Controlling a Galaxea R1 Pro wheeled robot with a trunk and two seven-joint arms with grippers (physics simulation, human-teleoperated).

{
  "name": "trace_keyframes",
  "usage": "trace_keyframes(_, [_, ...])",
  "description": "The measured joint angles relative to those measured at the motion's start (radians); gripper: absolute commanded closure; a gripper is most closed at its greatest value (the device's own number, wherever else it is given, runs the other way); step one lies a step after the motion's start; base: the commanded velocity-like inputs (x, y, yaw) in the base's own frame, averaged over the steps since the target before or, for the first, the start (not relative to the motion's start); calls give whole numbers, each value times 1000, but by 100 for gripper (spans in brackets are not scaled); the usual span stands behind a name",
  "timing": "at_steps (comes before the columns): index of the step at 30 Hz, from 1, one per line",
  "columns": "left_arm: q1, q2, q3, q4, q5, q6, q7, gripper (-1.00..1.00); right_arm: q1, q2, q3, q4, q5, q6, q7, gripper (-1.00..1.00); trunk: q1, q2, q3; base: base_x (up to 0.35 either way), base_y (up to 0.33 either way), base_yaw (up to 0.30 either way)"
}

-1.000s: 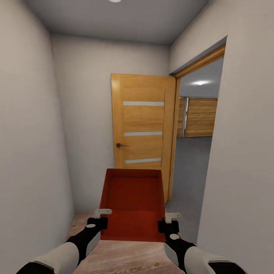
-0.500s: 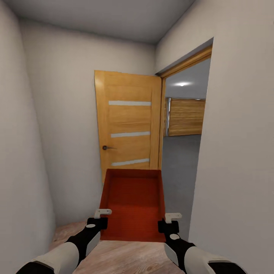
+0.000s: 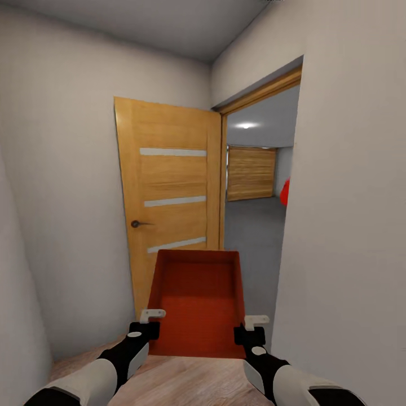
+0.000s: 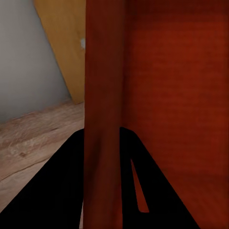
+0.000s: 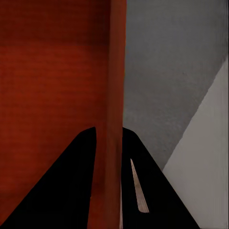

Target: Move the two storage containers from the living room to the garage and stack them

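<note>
One red-orange storage container (image 3: pixel 194 301) hangs in front of me, held level between both arms, its open top facing up. My left gripper (image 3: pixel 151 322) is shut on its left wall (image 4: pixel 102 119), a finger on each side. My right gripper (image 3: pixel 248 328) is shut on its right wall (image 5: pixel 114 109) in the same way. Through the doorway the garage (image 3: pixel 254 186) shows its dark grey floor (image 3: pixel 251 237), a wooden-plank garage door (image 3: pixel 251 173) and a sliver of the red car (image 3: pixel 285 192).
I stand in a narrow hallway with a light wood-plank floor (image 3: pixel 186 383). An orange-brown door (image 3: pixel 169 192) stands open against the far wall, left of the doorway. A pale wall (image 3: pixel 349 225) is close on my right, another (image 3: pixel 22 282) close on my left.
The whole view has swung to the right: door and doorway slid left in the picture, and the red car's edge came into sight. The container and both grippers keep the same hold.
</note>
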Motion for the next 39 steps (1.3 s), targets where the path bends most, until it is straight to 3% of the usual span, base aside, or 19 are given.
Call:
trace_keyframes(14, [0,-9,4,-6,-12,1,13,100,0,-9,-8,0,2,-9,13,100,0,0,0,84,95,-278])
trace_keyframes(31, [0,0,3,-1,-5,0,-1,100,0,-1,-2,1,1,-2,1,100,0,0,0,222,240,-24])
trace_keyframes(39, [0,1,2,1,-3,0,-3,100,0,0,1,1,-2,-1,0,100,0,0,0,241,237,-241])
